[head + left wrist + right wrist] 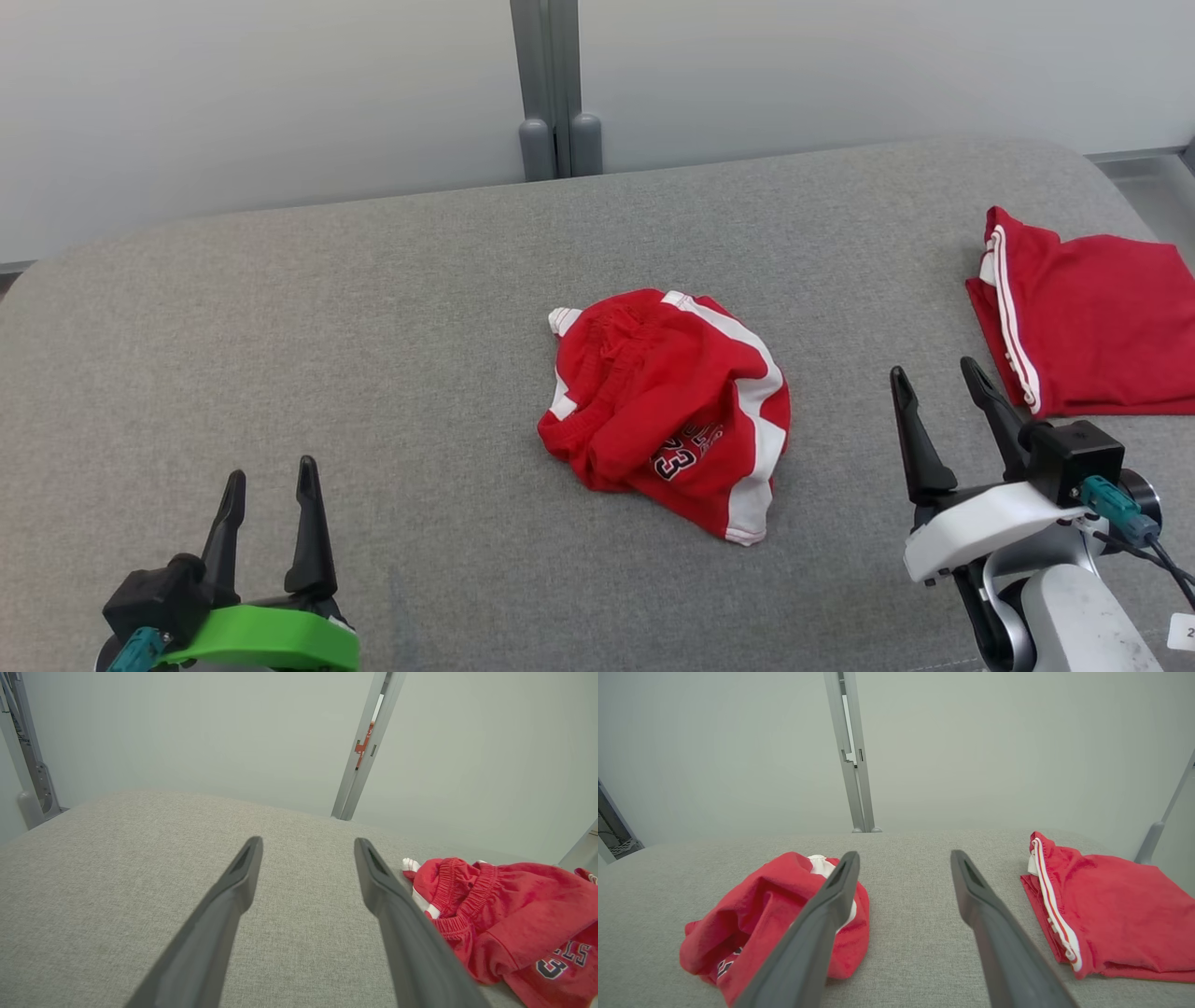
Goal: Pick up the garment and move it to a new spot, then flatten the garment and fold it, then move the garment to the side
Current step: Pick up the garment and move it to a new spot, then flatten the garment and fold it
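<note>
Lying crumpled mid-table [280, 308], the garment [667, 406] sits between the spread, empty left gripper [271, 485] and right gripper [934, 378]; a pinch through bunched layers risks lifting a wad, near the folded red garment [1092, 322].

The crumpled red shorts [667, 411] in the middle of the grey surface [373, 373] bear on their near side a dark, white-edged number 23 [674, 459], under an arc of letters [572, 953] of which only the ending "LS" can be read in the left wrist view.
</note>
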Tool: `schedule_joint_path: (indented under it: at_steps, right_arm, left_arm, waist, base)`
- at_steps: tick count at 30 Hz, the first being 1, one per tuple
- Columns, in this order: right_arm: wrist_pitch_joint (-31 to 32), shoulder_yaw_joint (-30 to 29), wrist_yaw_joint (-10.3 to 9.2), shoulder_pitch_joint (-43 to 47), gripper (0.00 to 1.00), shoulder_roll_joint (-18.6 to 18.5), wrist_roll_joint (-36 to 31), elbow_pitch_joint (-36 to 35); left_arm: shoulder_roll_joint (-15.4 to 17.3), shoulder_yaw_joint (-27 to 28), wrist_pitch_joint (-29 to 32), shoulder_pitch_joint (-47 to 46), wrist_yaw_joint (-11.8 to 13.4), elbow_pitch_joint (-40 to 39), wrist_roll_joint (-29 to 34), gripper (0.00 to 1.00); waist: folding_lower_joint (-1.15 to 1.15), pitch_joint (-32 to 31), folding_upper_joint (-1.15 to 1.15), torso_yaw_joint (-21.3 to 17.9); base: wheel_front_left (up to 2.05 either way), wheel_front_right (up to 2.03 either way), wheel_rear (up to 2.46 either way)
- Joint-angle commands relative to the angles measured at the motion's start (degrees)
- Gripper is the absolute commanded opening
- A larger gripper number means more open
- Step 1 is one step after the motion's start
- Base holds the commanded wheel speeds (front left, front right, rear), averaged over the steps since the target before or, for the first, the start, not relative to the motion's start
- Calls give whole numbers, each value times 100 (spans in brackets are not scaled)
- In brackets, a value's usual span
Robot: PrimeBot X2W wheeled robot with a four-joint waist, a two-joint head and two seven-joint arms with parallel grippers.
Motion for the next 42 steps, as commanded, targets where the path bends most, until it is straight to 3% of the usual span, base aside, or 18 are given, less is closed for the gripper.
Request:
schedule_joint_path:
  at_steps: [1, 13, 17, 22, 27, 35, 42]
  right_arm:
    - [-41, 6, -9, -42, 100, -12, -5, 9]
    - [-52, 23, -9, -83, 100, 7, -22, 60]
    - [-40, 71, -9, -174, 100, -23, -32, 36]
    - [-31, 205, -10, -288, 100, -3, -34, 96]
    - [-61, 338, -10, -445, 100, 27, -21, 160]
    - [-175, 525, -10, -763, 100, 132, -16, 252]
    - [-292, 605, -10, -883, 100, 194, 33, 398]
  left_arm:
    - [1, 13, -15, -31, -29, 21, 76, 100]
    - [-22, -115, -16, -363, -43, 138, 42, 100]
    - [55, -611, 70, -953, -44, 596, -138, 100]
    - [149, -1429, 718, -1969, -39, 1390, -418, 100]
    - [111, -2148, 1781, -3023, -40, 2045, -1035, 100]
    - [146, -2481, 2756, -4276, -41, 2921, -1495, 100]
    - [112, -2498, 3280, -4795, 30, 3587, -1655, 100]
  waist:
    - [0, 4, 0, -8]
    - [0, 107, 0, -44]
    - [0, 222, 0, -96]
    - [0, 318, 0, -321]
    - [0, 514, 0, -712]
    - [0, 1000, 0, -1431]
    - [0, 1265, 0, -1917]
  base:
    - [0, 0, 0]
    - [0, 0, 0]
    - [0, 0, 0]
    - [0, 0, 0]
    - [0, 0, 0]
    - [0, 0, 0]
    - [0, 0, 0]
